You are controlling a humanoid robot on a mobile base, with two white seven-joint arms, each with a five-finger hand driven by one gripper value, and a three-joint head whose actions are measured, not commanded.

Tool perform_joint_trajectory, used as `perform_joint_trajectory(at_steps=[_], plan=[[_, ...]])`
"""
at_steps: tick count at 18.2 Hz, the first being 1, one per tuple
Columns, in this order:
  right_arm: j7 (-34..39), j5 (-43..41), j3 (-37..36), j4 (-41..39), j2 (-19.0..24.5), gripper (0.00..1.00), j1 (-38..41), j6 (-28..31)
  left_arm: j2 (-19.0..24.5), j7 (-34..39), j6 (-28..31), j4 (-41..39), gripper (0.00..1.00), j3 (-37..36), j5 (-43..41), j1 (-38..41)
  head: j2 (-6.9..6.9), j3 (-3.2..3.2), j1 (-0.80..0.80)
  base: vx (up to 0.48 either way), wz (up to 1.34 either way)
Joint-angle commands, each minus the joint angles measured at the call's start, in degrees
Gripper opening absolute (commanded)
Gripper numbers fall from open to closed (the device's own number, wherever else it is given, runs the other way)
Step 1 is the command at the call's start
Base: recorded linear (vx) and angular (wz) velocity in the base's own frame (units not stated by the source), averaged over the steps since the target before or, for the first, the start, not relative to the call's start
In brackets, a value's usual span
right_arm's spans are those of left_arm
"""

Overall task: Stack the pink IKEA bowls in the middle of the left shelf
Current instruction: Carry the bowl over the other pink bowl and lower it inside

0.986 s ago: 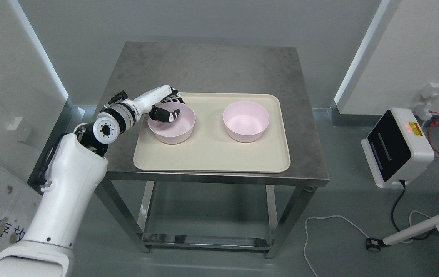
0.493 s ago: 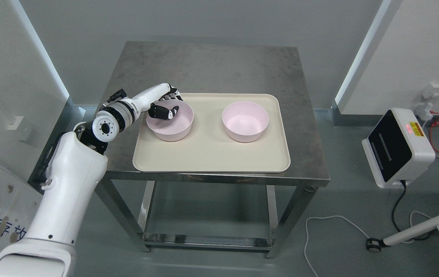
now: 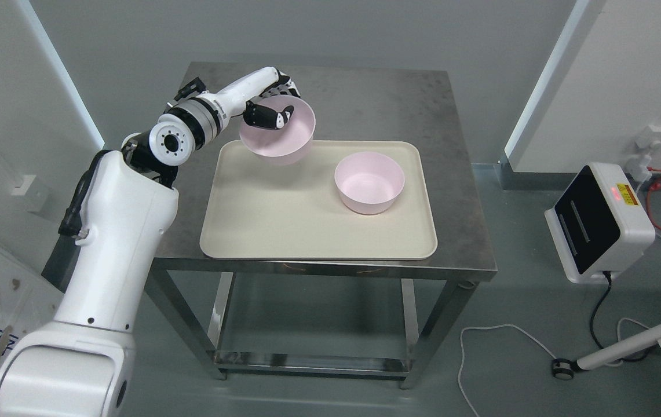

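My left hand [image 3: 275, 104] is shut on the rim of a pink bowl [image 3: 284, 139], thumb inside and fingers behind the wall. The bowl hangs in the air, tilted, above the far left part of the cream tray [image 3: 284, 231]. A second pink bowl [image 3: 369, 182] stands upright on the tray's right half, apart from the held one. The right arm does not show.
The tray lies on a steel table [image 3: 353, 98] with bare metal behind and beside it. A white device with a black screen [image 3: 596, 220] and cables [image 3: 510, 341] sit on the floor at the right. Walls close in on both sides.
The left hand has lifted the left bowl off the tray and carried it up and toward the back right. The other bowl has stayed put.
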Motion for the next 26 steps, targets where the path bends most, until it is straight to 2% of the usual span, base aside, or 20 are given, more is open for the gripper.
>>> perform_joint_trajectory(at_steps=[1,3,6,10,16,22,24,26], plan=[[0.0,0.4,-0.5,0.0,-1.0,1.00,0.0,0.0,-3.0,-0.1,0.2,-2.3,0.02,-20.4,0.5,-4.7,0.00,0.00,0.00,0.000,0.00],[0.0,0.4,-0.5,0.0,-1.0,1.00,0.0,0.0,-3.0,0.5,0.2,-0.1,0.02,-29.2,1.8,-4.7,0.00,0.00,0.00,0.000,0.00],[0.0,0.4,-0.5,0.0,-1.0,1.00,0.0,0.0,-3.0,5.2,0.3,4.8,0.02,-33.8,2.1,-4.8,0.00,0.00,0.00,0.000,0.00],[0.0,0.4,-0.5,0.0,-1.0,1.00,0.0,0.0,-3.0,9.4,0.4,9.3,0.02,-31.6,3.1,-5.7,0.00,0.00,0.00,0.000,0.00],[0.0,0.4,-0.6,0.0,-1.0,1.00,0.0,0.0,-3.0,9.4,2.8,10.6,0.03,-30.3,8.9,-5.9,0.00,0.00,0.00,0.000,0.00],[0.0,0.4,-0.5,0.0,-1.0,1.00,0.0,0.0,-3.0,9.5,3.1,10.8,0.04,-27.6,10.0,-6.8,0.00,0.00,0.00,0.000,0.00],[0.0,0.4,-0.6,0.0,-1.0,1.00,0.0,0.0,-3.0,9.6,3.1,10.8,0.10,-26.8,10.3,-6.8,0.00,0.00,0.00,0.000,0.00],[0.0,0.4,-0.5,0.0,-1.0,1.00,0.0,0.0,-3.0,9.6,3.0,10.9,0.33,-26.7,10.9,-6.8,0.00,0.00,0.00,0.000,0.00]])
